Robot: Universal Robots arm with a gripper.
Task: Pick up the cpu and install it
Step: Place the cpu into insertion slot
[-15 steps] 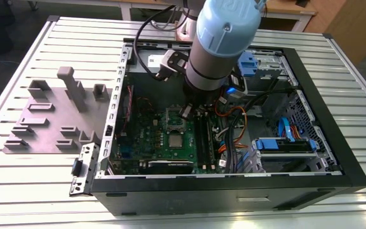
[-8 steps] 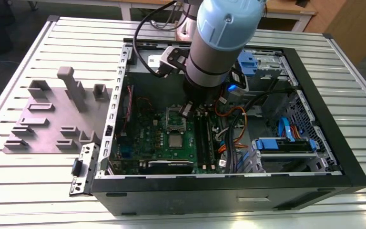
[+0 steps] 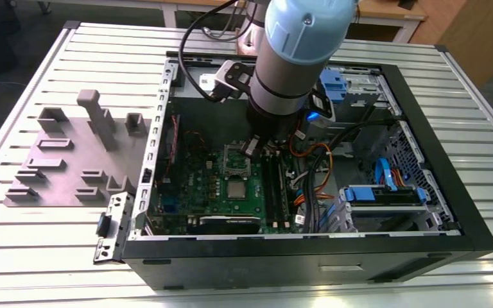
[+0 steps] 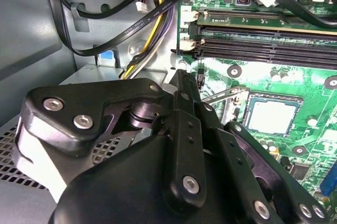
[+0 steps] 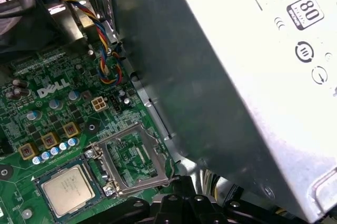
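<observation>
The arm (image 3: 294, 58) reaches straight down, gripper (image 4: 181, 79) fingers together.

Your arm (image 3: 294, 58) blocks part of the end effector in the exterior view, but its fingertips stay visible. In the second wrist view, the end effector (image 4: 181, 129) is beside the cpu; it does not touch it.

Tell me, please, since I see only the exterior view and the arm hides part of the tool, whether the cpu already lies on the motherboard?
Observer: Yes. In the first wrist view the cpu lies flat on the motherboard, metal top up, with the socket frame hinged open beside it.
Operator: Does the tool hold anything?
Observer: No. In the second wrist view the tool is shut, empty and apart from the cpu.
</observation>
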